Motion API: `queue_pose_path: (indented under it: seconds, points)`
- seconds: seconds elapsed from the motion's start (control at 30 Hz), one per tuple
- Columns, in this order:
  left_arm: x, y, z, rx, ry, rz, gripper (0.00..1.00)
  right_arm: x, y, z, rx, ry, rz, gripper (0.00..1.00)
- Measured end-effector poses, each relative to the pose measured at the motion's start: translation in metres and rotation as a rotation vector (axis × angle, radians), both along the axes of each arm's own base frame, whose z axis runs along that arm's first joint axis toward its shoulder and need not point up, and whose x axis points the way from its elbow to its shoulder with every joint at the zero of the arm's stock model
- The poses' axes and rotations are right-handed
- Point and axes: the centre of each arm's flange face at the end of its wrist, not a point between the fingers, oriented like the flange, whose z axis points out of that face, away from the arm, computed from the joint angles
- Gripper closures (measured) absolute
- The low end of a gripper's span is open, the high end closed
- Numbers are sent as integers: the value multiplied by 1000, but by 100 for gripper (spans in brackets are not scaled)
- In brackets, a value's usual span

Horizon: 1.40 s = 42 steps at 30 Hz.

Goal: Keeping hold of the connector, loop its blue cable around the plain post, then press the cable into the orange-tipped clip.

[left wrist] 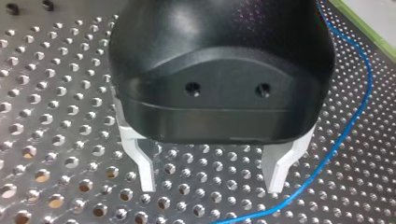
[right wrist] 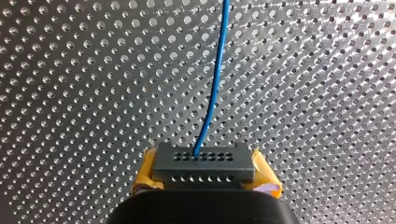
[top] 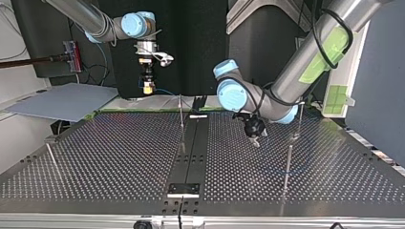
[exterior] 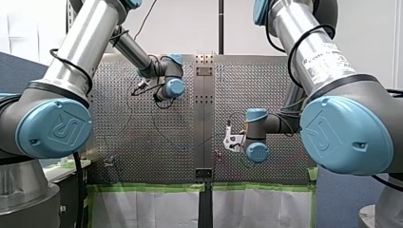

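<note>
1. Left arm (exterior: 78, 45): enters at the front view's left, its forearm reaching far out and its wrist bent downward.
2. Left gripper (left wrist: 212, 179): black body; two pale fingers (left wrist: 145, 170) stand spread wide apart with nothing between them.
3. Right arm (exterior: 313, 52): enters at the front view's right, folded at the elbow, so its wrist is nearer the base than the left arm's.
4. Right gripper (right wrist: 205, 175): yellow pads (right wrist: 148, 170) are closed on both sides of the connector (right wrist: 204, 161), which is gripped at the fingertips.
5. Top view: right gripper hangs high and points straight down; left gripper sits low and tilted.
6. The two grippers are well apart.
</note>
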Motion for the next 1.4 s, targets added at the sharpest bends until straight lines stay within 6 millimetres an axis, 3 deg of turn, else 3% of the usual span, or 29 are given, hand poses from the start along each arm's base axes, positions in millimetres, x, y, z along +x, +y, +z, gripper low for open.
queue_pose_path:
  seconds: [0.2,0.5,1.4]
  points:
    - [2,8,-14,-24,4,12,0,0,0,0,0,0,0,100]
    - [8,11,-60,-44,50,29,0,0,0,0,0,2,0,100]
    - [17,27,-79,-102,45,43,0,0,0,0,-1,5,0,100]
